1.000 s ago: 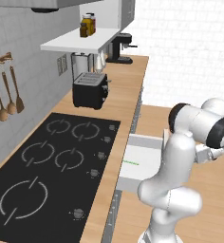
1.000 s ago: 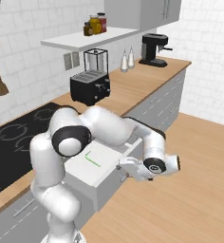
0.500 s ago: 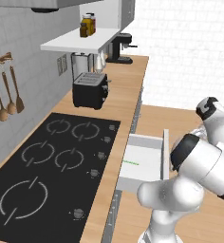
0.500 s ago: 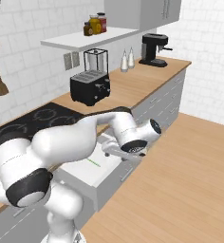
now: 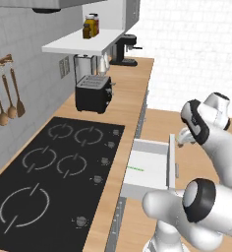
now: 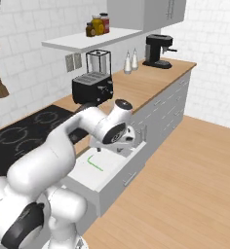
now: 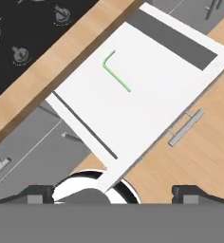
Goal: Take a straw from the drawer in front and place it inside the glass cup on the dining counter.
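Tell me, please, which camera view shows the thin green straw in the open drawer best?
The hand view: the thin bright green straw lies unobstructed on the white drawer floor, its bend plain. The right base view shows it smaller; the left base view gives just a short green line.

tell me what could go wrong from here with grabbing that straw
1. The straw is thin and lies flat on the white floor of the drawer, so the open gripper could close above it or pinch only its bent end.
2. The gripper hangs above the drawer's front panel; a straight descent might clip that panel.
3. The straw lies loose near the middle, so a nudge could slide it away.
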You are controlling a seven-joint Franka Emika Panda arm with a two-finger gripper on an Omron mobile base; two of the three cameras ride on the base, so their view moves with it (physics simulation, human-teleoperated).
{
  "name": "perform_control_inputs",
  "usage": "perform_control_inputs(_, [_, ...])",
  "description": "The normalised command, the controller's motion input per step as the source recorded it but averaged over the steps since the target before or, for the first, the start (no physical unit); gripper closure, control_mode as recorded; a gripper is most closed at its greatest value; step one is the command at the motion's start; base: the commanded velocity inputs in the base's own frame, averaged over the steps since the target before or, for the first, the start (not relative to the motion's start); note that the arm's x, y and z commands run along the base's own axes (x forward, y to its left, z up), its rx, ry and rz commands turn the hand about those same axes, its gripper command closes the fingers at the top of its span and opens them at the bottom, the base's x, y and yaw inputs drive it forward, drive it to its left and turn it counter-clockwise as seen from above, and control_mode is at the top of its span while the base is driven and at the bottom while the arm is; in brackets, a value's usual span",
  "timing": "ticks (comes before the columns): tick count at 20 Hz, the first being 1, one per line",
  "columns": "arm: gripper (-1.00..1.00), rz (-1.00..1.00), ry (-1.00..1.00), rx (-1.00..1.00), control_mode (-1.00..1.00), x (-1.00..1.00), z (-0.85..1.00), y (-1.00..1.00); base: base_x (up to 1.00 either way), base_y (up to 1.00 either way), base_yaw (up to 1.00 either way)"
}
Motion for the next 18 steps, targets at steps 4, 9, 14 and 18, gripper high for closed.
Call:
perform_control_inputs(4, [-1.00,0.00,0.19,-0.12,-1.00,0.45,-0.05,0.12,0.00,0.00,0.00])
perform_control_inputs(9, [-1.00,0.00,0.11,-0.11,-1.00,0.47,-0.32,0.10,0.00,0.00,0.00])
perform_control_inputs(14, [-1.00,0.00,0.01,-0.06,-1.00,0.37,-0.30,0.13,0.00,0.00,0.00])
perform_control_inputs(18, [-1.00,0.00,0.03,-0.07,-1.00,0.32,-0.44,0.22,0.00,0.00,0.00])
